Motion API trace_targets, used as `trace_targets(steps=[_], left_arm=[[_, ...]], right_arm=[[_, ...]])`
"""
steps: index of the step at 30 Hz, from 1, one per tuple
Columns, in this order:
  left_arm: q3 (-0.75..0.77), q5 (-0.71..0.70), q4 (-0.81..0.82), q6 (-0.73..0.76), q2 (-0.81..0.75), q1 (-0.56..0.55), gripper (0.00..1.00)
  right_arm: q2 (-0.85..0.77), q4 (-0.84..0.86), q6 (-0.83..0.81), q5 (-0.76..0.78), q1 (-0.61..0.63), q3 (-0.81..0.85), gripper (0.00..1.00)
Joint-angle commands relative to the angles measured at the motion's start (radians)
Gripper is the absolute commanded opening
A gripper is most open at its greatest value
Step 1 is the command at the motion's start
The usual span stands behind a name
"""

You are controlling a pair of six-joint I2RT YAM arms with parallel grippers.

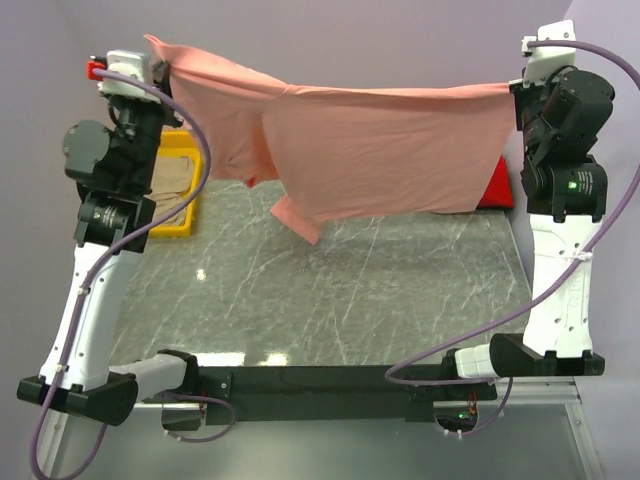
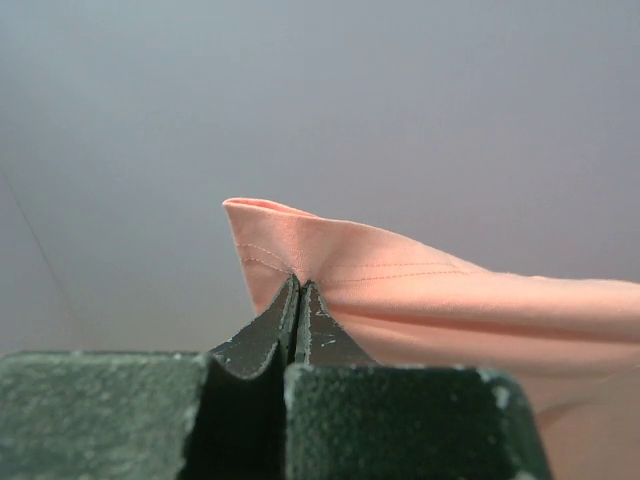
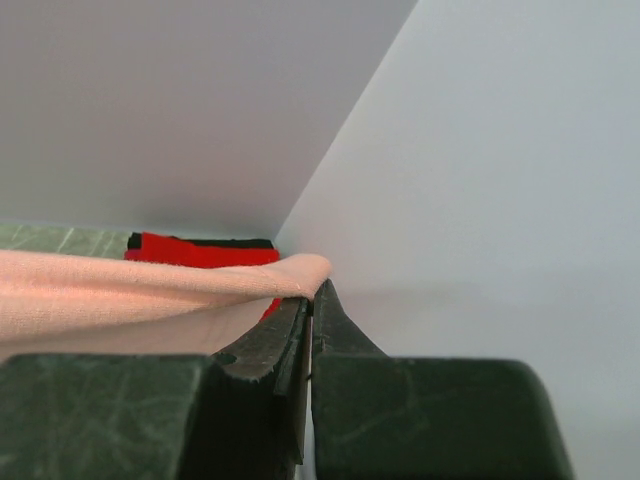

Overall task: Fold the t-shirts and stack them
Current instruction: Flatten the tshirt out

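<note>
The left gripper (image 2: 298,285) and right gripper (image 3: 312,295) each pinch an edge of the salmon-pink t-shirt (image 1: 380,150), stretched in the air above the table (image 1: 400,290), so next, I think, it needs lowering flat for folding.

yellow bin (image 1: 172,230), grey marbled table (image 1: 350,290)

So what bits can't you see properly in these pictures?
- Red shirt: top view, mostly behind the hanging pink shirt; only a corner shows.
- Yellow bin: top view, left arm covers much of it; the tan cloth inside can't be made out.
- Pink shirt: both wrist views cut it off at the edge.
- Table: top view, its far part is behind the pink shirt.
</note>
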Motion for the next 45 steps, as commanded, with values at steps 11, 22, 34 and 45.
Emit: trace_targets(steps=[11,22,34,45], left_arm=[[0.154,0.023,0.246,0.016,0.264,0.075,0.00],[0.701,0.123,0.464,-0.043,0.764,0.178,0.00],[0.457,0.234,0.699,-0.009,0.607,0.203,0.00],[-0.603,0.432,0.626,0.054,0.159,0.203,0.00]], right_arm=[[0.302,0.183,-0.007,-0.002,0.070,0.154,0.00],[0.580,0.545,-0.024,0.102,0.122,0.409,0.00],[0.488,0.743,0.056,-0.020,0.121,0.219,0.00],[0.263,0.662,-0.069,-0.206,0.129,-0.508,0.00]])
